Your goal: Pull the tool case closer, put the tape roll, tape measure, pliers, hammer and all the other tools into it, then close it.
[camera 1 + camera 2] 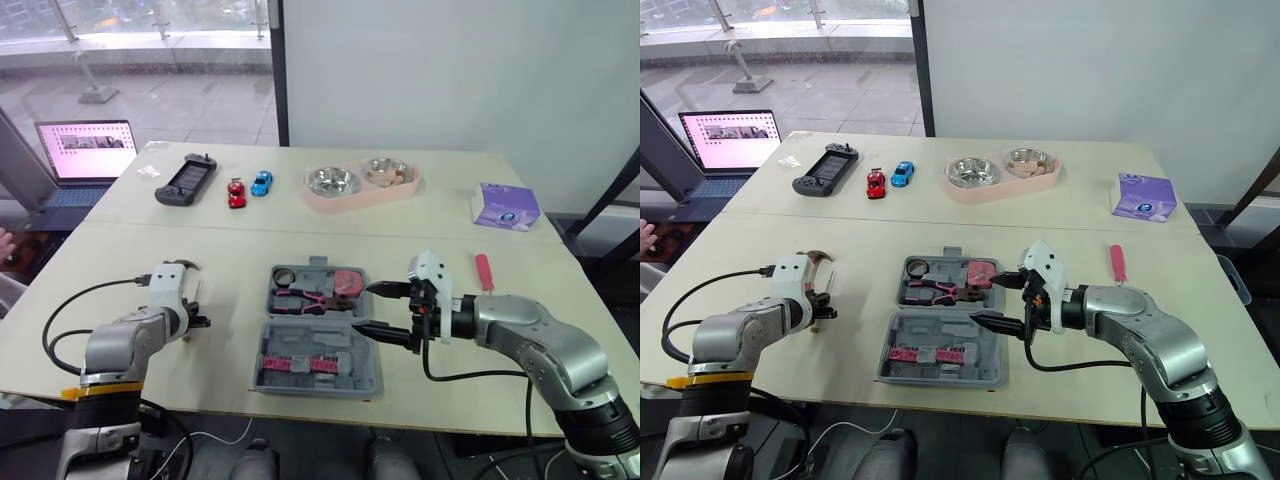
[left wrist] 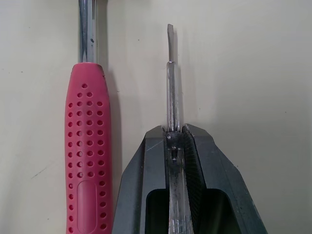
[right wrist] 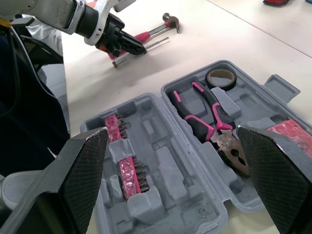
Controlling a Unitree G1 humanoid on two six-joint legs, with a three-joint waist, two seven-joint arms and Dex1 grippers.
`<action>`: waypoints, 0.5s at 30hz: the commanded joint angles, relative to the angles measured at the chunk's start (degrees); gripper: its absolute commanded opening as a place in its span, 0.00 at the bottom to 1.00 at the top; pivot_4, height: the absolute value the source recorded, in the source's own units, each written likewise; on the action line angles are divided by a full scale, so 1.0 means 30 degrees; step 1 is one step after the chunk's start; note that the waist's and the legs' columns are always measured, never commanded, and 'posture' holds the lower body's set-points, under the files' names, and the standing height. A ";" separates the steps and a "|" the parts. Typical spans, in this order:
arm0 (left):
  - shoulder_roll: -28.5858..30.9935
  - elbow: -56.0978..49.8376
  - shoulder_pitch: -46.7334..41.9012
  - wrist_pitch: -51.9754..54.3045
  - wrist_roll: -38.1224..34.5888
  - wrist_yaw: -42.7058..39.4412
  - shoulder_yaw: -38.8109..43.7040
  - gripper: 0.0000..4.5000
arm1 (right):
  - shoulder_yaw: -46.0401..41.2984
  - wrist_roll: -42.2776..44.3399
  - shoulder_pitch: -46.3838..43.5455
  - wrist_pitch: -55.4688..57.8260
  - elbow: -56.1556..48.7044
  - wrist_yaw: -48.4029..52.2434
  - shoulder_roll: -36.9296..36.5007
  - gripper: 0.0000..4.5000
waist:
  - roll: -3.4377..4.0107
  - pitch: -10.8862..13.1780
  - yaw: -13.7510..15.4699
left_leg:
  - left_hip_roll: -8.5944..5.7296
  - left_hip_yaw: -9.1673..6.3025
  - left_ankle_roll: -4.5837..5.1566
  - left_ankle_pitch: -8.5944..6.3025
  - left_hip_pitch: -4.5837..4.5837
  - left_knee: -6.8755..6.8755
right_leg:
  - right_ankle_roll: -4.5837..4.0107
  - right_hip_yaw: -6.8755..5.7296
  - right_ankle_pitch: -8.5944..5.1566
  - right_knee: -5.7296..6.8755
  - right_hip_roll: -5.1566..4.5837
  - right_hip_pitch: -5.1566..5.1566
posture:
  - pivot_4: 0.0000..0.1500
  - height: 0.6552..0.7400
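Left gripper (image 2: 174, 132) had its jaws pinched tight on a slim screwdriver (image 2: 170, 87), the bare shaft sticking out well past the tips. I couldn't tell whether it was clear of the table. The hammer (image 2: 87, 146) lay parallel, just beside the outer face of one jaw, not touching it. Right gripper (image 1: 363, 307) was spread wide and holding nothing, with the open tool case (image 3: 161, 161) between and below the jaws. The tape roll (image 3: 220, 77), pliers (image 3: 209, 122) and tape measure (image 1: 347, 281) were already in the case's far half, and the bit racks (image 3: 127, 173) in the near half. A pink screwdriver (image 1: 483, 271) was on the table behind the right gripper, on the wrist side.

Risks as I saw them:
- The grip on a thin round part looked marginal, so the screwdriver could swivel or slip on the carry across.
- Any sideways drift of the left jaws would shove the hammer.
- The right gripper was parked over the case, so there was a clash risk if the left came in with the shaft leading.
- A tool dropped across the moulded pockets rather than into one would stop the lid shutting.
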 commanded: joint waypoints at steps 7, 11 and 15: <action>0.2909 -0.1898 -0.0190 -0.4969 -0.0043 -0.5323 -0.1207 0.01 | -0.0158 -0.0098 0.0131 -0.0265 -0.0827 -0.0375 0.0116 1.00 | -0.0082 0.0048 -0.0061 | 0.0003 0.0000 -0.0001 0.0000 -0.0012 -0.0004 | -0.0021 -0.0001 0.0012 0.0003 0.0006 -0.0026 | 1.00 1.00; 0.5728 -0.2836 -0.0274 -0.6502 -0.0273 -0.9567 -0.2660 0.01 | -0.0109 -0.0182 0.0303 -0.0328 -0.0787 -0.0633 0.0289 1.00 | -0.0086 0.0054 -0.0106 | 0.0005 0.0003 -0.0002 0.0000 -0.0021 -0.0014 | -0.0056 0.0001 0.0031 -0.0005 0.0002 -0.0039 | 1.00 1.00; 0.7700 -0.2544 -0.1966 -0.5970 -0.0725 -1.3383 -0.4648 0.01 | -0.0181 -0.0509 0.0433 -0.0679 -0.0522 -0.0671 0.0261 1.00 | -0.0085 0.0064 -0.0014 | 0.0005 0.0003 -0.0001 -0.0001 -0.0022 -0.0013 | -0.0009 0.0001 -0.0003 -0.0005 0.0001 -0.0039 | 1.00 1.00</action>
